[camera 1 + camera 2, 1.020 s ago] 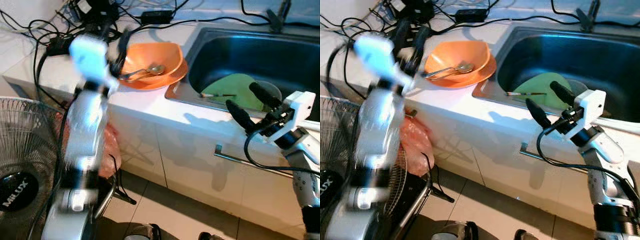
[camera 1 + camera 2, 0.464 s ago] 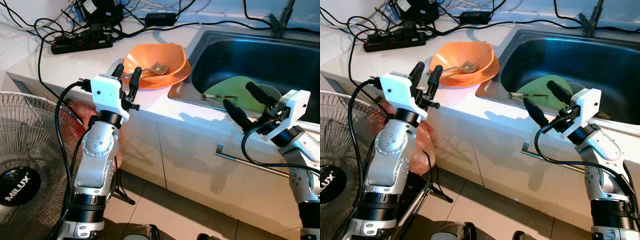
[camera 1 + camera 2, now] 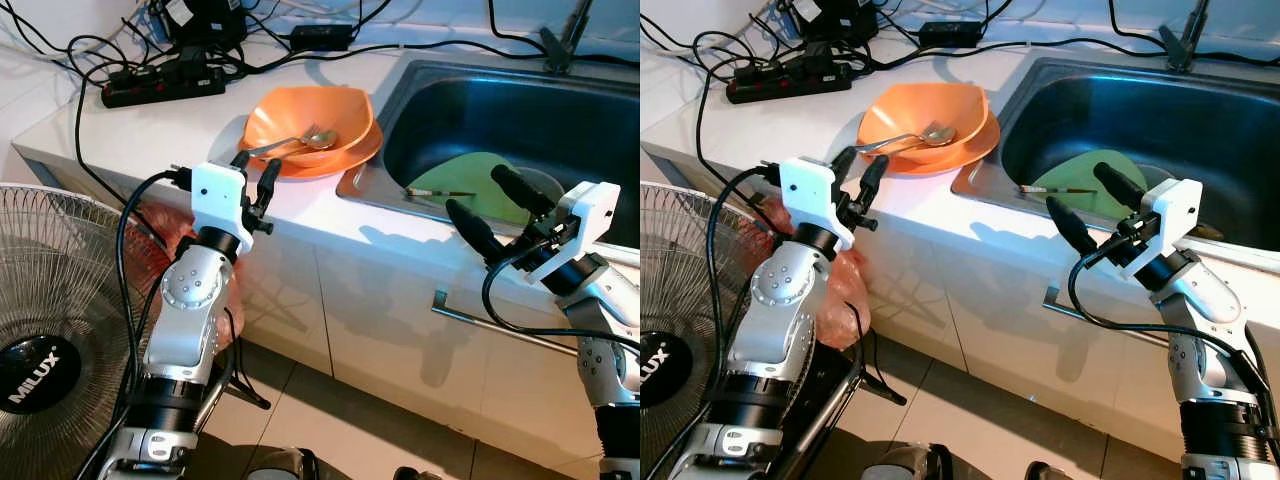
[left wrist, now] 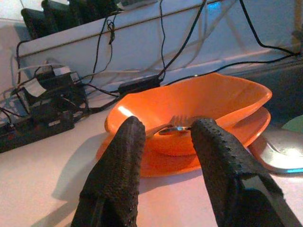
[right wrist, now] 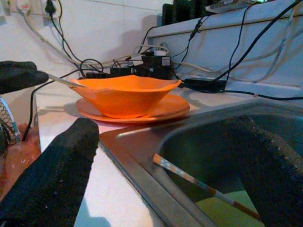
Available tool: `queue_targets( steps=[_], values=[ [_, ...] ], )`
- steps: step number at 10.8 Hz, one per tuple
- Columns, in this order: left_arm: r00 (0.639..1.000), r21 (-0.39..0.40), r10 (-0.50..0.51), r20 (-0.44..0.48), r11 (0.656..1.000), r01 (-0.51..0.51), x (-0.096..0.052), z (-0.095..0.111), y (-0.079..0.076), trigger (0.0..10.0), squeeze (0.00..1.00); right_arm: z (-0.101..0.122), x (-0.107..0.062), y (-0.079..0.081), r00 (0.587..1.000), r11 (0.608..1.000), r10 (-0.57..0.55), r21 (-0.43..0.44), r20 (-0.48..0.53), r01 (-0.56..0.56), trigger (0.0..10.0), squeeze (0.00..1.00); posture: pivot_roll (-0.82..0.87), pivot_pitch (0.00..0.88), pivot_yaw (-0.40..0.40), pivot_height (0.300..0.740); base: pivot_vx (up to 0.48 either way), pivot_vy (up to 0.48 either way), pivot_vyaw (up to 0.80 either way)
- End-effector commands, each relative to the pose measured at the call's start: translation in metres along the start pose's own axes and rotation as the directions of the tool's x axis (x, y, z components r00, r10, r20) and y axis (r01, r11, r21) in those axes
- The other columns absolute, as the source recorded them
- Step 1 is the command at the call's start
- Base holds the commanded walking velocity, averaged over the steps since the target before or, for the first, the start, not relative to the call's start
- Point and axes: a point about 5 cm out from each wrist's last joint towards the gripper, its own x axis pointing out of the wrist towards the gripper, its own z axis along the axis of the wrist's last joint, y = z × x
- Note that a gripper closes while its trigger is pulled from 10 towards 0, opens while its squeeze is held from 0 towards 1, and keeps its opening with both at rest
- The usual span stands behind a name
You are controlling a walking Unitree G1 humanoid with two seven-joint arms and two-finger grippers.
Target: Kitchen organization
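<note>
The left pincer (image 3: 256, 174), released, sits left of centre, facing the orange bowl (image 3: 306, 118); it should advance level, fingers straddling the near rim. The right pincer (image 3: 484, 204), also released, waits by the sink (image 3: 560, 100).

Bare white counter (image 3: 150, 135) lay open between the power strip (image 3: 160, 85) with its tangle of black cables (image 3: 90, 60) at the back and the orange bowl (image 3: 305, 118) stacked on an orange plate (image 3: 352, 152), which sat hard against the sink (image 3: 520, 110) rim. A spoon (image 3: 300, 142) stuck out of the bowl toward the counter's front edge, right ahead of the left gripper (image 3: 254, 178), whose fingers stood slightly parted just short of the plate. The right gripper (image 3: 485, 205) hung wide open at the sink's front edge; below it a green plate (image 3: 470, 180) and a thin stick-like utensil (image 3: 438, 191) took up the basin floor. A standing fan (image 3: 50, 330) crowded the floor left of the left arm.
</note>
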Motion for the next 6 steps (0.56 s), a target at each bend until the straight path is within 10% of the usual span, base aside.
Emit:
queue_targets(
  steps=[1,6],
  values=[
    [1.000,0.011,-0.004,0.014,1.000,0.004,0.0025,0.0034,0.0037,10.0,0.00,0.0023,0.0014,0.0051,1.000,1.000,0.022,-0.006,0.015,-0.022,10.0,0.00,0.06,0.117,0.104,0.740,0.000,0.000,0.00],
    [1.000,-0.009,-0.014,0.004,1.000,0.014,0.0111,-0.0007,0.0004,10.0,0.00,0.0021,0.0014,0.0063,1.000,1.000,0.018,-0.004,0.017,-0.018,10.0,0.00,0.06,0.116,0.104,0.740,0.000,0.000,0.00]
  ],
)
